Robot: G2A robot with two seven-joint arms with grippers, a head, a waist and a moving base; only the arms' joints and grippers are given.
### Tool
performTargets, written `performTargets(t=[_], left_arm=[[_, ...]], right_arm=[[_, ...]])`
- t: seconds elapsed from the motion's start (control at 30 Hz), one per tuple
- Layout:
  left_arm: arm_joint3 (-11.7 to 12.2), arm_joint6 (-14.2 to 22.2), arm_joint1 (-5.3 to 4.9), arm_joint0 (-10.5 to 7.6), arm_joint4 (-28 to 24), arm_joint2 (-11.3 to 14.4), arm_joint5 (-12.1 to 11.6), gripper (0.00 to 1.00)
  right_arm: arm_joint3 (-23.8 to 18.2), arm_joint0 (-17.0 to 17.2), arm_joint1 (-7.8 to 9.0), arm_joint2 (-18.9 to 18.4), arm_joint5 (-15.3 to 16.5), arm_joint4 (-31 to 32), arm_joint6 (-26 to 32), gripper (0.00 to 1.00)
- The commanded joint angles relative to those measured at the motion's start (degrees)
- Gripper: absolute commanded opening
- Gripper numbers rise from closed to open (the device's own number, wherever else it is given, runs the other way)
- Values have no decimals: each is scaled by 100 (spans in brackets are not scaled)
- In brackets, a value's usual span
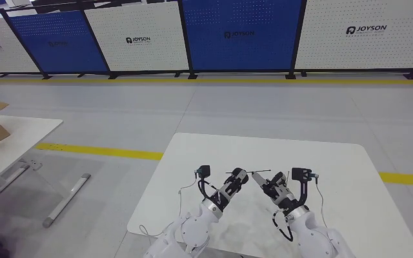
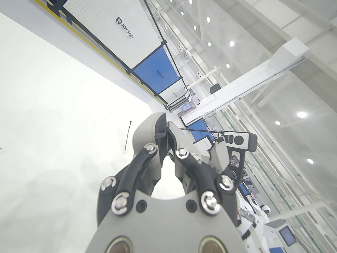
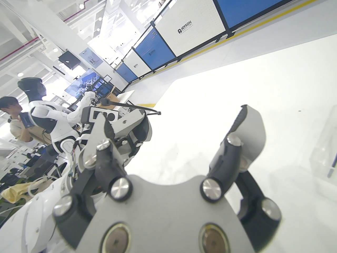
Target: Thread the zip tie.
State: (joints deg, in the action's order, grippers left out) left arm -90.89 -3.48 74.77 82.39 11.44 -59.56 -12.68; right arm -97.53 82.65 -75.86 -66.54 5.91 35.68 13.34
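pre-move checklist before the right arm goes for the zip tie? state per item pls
1. Left gripper clamped on the zip tie: ok.
2. Strap juts free of the left fingers toward the right arm: ok.
3. Right gripper open and empty, ready to grasp: ok.
4. Tail through head: not ok, the strap is straight with no loop.
5. Which free end is the head and which the tail: cannot tell.
6. Second zip tie lies flat on the table, apart from both grippers: ok.
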Motion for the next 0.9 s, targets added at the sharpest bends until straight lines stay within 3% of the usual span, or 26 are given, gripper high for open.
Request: performTargets(t=[0.0, 0.23, 0.47, 0.53, 0.87], left_arm=[[0, 0, 0, 0, 0, 0, 0, 0], [-8, 53, -6, -4, 38, -17, 76, 0], [-350, 709, -79, 129, -244, -252, 421, 0], [-524, 853, -92, 200, -522, -326, 351, 0], [-524, 853, -92, 200, -522, -326, 351, 0]], right_arm=[[0, 0, 0, 0, 0, 0, 0, 100], [0, 0, 0, 0, 0, 0, 0, 100], [0, 0, 0, 0, 0, 0, 0, 100], [0, 0, 0, 0, 0, 0, 0, 100], [0, 0, 0, 0, 0, 0, 0, 100]])
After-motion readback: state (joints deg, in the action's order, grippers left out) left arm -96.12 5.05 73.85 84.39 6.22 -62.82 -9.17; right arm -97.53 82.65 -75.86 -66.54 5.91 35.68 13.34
